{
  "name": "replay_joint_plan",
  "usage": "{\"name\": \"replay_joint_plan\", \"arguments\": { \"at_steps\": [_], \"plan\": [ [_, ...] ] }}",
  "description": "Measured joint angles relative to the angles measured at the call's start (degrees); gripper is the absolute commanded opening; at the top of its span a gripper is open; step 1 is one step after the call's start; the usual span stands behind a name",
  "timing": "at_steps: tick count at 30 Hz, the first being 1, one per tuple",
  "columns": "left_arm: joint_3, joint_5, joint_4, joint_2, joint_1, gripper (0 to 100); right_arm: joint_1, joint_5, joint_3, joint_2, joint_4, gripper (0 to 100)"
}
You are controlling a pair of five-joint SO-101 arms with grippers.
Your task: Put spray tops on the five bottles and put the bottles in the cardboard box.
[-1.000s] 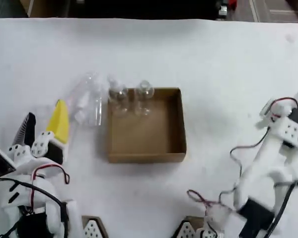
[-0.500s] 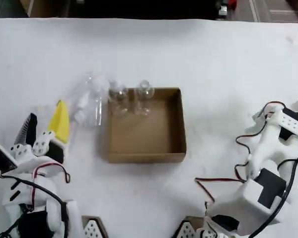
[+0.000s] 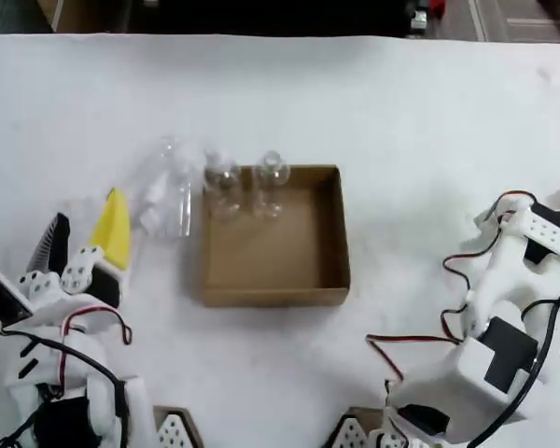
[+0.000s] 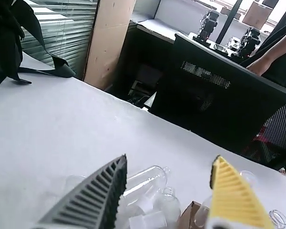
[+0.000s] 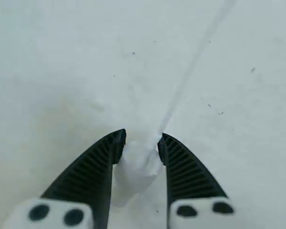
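Note:
The cardboard box [image 3: 327,238] lies open at the table's middle. Two clear bottles [image 3: 222,185] [image 3: 271,180] stand upright at its far side. Clear bottles [image 3: 168,191] [image 4: 148,183] and white spray tops [image 4: 145,220] lie in a heap left of the box. My left gripper [image 3: 79,238] [image 4: 169,195] is open near that heap, with a grey finger [image 4: 93,200] and a yellow finger [image 4: 233,198], holding nothing. My right gripper [image 5: 140,143] is shut on a white spray top [image 5: 138,164] just above the white table; its thin tube [image 5: 190,67] trails away from the fingers.
The right arm [image 3: 504,327] is folded low at the table's front right, with loose red and black wires [image 3: 420,341] beside it. A box corner [image 4: 188,217] shows past the left fingers. A dark mesh chair [image 4: 229,109] stands beyond the table's far edge.
The right arm has folded down and shifted at the front right of the table, then stayed still. The left arm, box and bottles have not moved.

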Motion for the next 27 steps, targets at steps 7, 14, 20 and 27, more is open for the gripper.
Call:
{"name": "replay_joint_plan", "arguments": {
  "at_steps": [7,14,20,27],
  "plan": [
    [0.0,0.0,-0.18,0.0,0.0,27,-2.29,-0.35,0.0,0.0,0.0,6.0],
    [0.0,0.0,-0.18,0.0,0.0,27,-6.15,-0.35,0.0,0.0,4.31,28.3],
    [0.0,0.0,-0.18,0.0,0.0,27,-8.09,8.0,-1.93,0.0,11.78,28.3],
    [0.0,0.0,-0.18,0.0,0.0,27,-14.24,38.15,-17.05,-5.27,29.01,28.3]
  ]
}}
